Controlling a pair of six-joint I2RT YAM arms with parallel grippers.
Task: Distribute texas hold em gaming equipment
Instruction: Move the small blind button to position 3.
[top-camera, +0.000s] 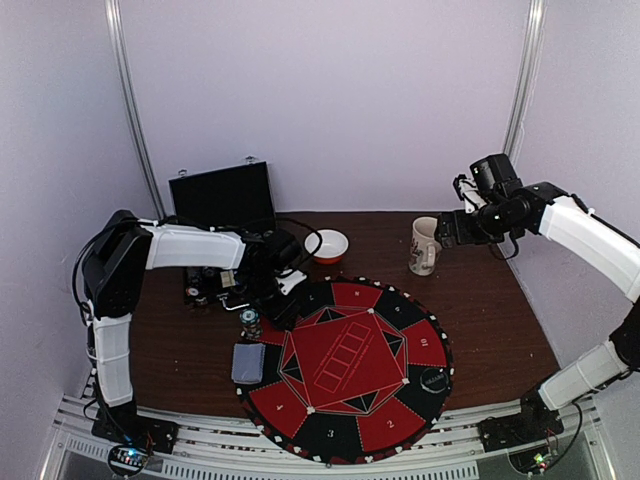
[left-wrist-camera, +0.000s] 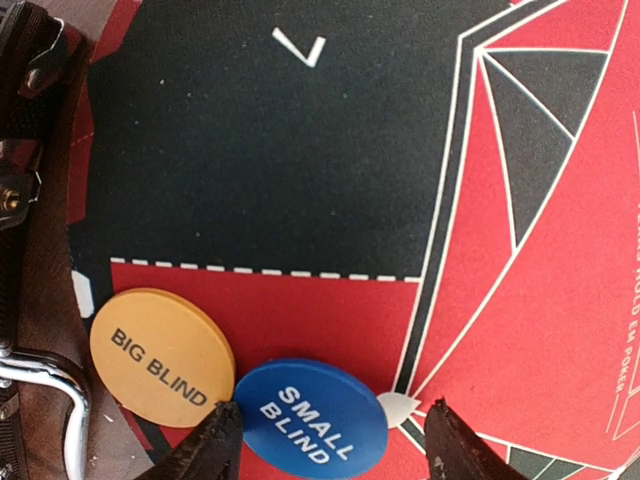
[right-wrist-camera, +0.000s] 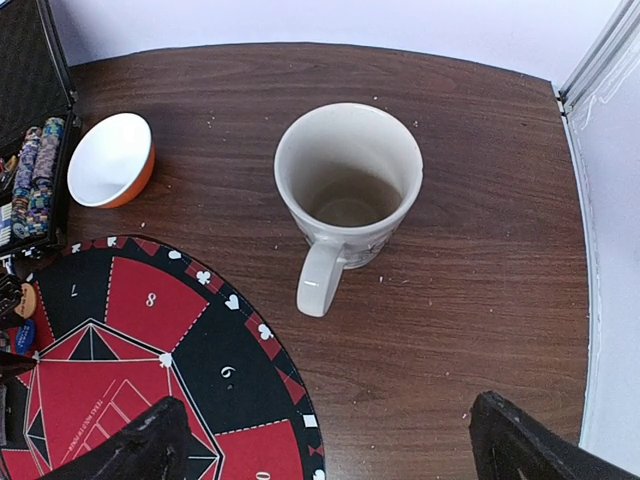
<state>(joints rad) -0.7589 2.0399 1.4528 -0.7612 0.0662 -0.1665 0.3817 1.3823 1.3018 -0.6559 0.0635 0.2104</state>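
Note:
In the left wrist view a blue disc (left-wrist-camera: 312, 412) marked SMALL BLIND lies on a red field of the mat, touching an orange disc (left-wrist-camera: 160, 357) marked BIG BLIND on its left. My left gripper (left-wrist-camera: 330, 450) is open low over the mat, its fingers on either side of the blue disc. In the top view it (top-camera: 285, 290) is at the mat's far left edge. A grey-blue card deck (top-camera: 248, 362) and a small chip stack (top-camera: 250, 322) sit by the mat's left rim. A black disc (top-camera: 433, 378) lies on the mat's right. My right gripper (right-wrist-camera: 330, 450) is open and empty, high above the table near the mug.
The round red-and-black mat (top-camera: 345, 365) fills the table's front middle. An open black briefcase (top-camera: 220, 195) with chip rows (right-wrist-camera: 35, 170) stands at the back left. An orange-and-white bowl (top-camera: 328, 245) and a white mug (right-wrist-camera: 348, 190) stand behind the mat.

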